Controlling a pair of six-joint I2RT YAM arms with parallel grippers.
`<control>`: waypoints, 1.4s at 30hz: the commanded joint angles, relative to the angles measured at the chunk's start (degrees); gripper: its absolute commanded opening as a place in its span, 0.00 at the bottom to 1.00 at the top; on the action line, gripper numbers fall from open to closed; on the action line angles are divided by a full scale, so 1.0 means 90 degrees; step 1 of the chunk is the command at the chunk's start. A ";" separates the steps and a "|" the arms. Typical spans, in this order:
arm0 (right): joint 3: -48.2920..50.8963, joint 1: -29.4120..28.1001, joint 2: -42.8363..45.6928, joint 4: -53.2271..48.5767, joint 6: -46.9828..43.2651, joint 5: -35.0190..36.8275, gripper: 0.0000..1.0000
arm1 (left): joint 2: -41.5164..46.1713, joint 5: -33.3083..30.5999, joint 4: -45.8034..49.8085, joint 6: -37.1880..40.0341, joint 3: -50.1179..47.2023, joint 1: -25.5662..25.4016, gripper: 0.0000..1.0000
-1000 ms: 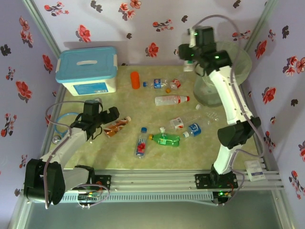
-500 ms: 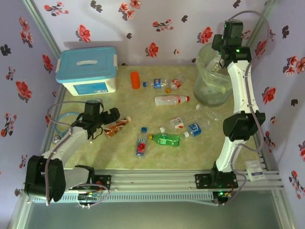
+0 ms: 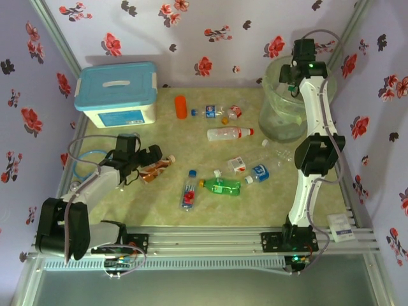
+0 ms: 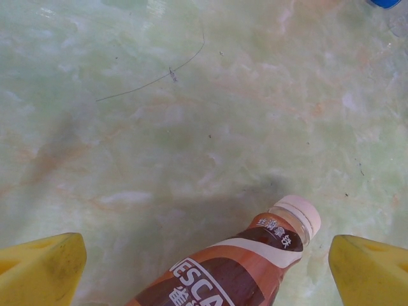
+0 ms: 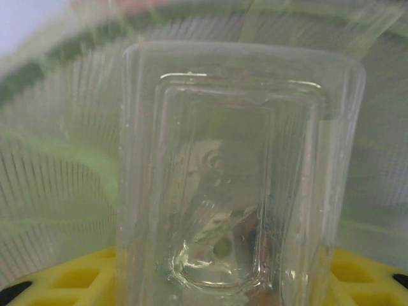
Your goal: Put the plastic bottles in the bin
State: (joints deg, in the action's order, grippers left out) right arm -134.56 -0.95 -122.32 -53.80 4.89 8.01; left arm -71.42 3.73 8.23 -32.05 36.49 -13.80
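**Right arm over the bin, clear bottle in its jaws**

A second ago I had the right arm hanging to the left of the bin [image 3: 273, 122]. It has since swung across, and the right jaws are now above the bin's far rim, at the far right corner of the counter [image 3: 115, 201]. On the right wrist camera I see them closed on a clear bottle [image 5: 236, 172], with the bin's ribbed green wall behind it.

The left arm has barely shifted. The left jaws stand wide and low over the counter, one yellow finger [image 4: 39, 268] on each side of a brown bottle [image 4: 255, 268]. The bottle lies on its side with its cap pointing away, and neither finger touches it.

The other bottles lie where they were. The orange bottle [image 3: 181, 106], white bottle [image 3: 229, 134], green bottle [image 3: 220, 186] and several more are scattered mid-counter, outside the bin. The blue-lidded box [image 3: 116, 94] sits at the far left.
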 commanded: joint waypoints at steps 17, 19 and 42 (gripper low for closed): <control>0.0155 0.0008 -0.0267 -0.2401 0.0062 -0.1047 0.39 | 0.0045 0.0084 -0.0129 0.0018 0.0103 0.0014 0.98; -0.0015 0.0018 -0.0425 -0.2493 0.0072 -0.0811 0.49 | 0.0034 0.0084 -0.0104 0.0042 0.0116 0.0015 0.98; -0.0807 -0.0050 0.0429 -0.2123 0.0007 -0.0506 0.69 | -0.0085 0.0094 -0.0085 0.0014 0.0267 -0.0036 0.98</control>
State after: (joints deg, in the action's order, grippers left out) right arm -142.52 -1.02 -121.73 -75.46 5.15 1.96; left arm -71.44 3.73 8.12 -32.05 37.04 -13.87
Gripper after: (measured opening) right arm 0.703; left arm 0.978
